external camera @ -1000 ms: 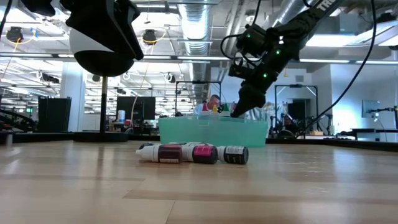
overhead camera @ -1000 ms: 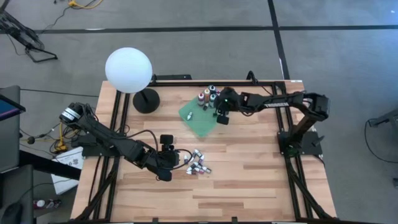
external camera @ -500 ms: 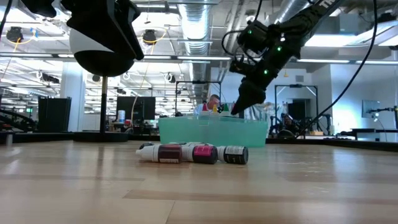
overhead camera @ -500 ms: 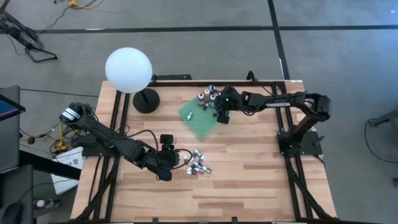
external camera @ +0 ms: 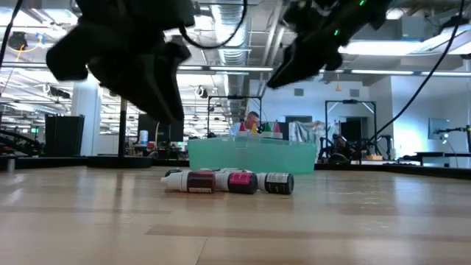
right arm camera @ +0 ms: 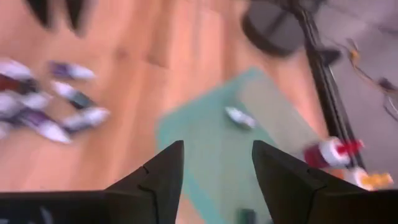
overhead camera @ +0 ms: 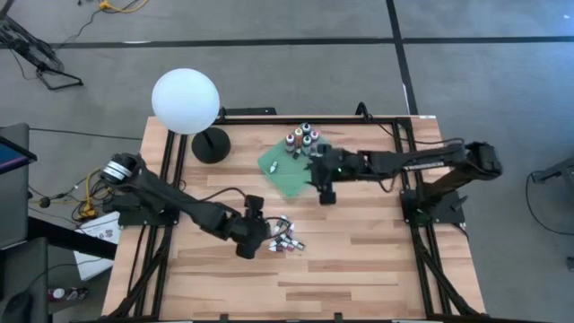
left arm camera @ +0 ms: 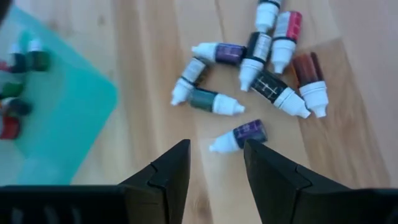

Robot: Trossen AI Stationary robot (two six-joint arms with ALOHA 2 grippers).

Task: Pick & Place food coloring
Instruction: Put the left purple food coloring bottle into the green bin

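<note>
Left gripper [left arm camera: 214, 163] poised over a heap of food coloring bottles [left arm camera: 252, 59] on the table [overhead camera: 359, 260], jaws spread and empty.

Could nudge the nearest purple bottle [left arm camera: 239, 135] into rolling off, packed so close. Left wrist view alone separates each bottle; low view flattens them into a row. Right gripper [right arm camera: 214, 163] above the green bin [overhead camera: 289, 170], jaws spread, more bottles [overhead camera: 300, 139] upright at its far edge.
</note>
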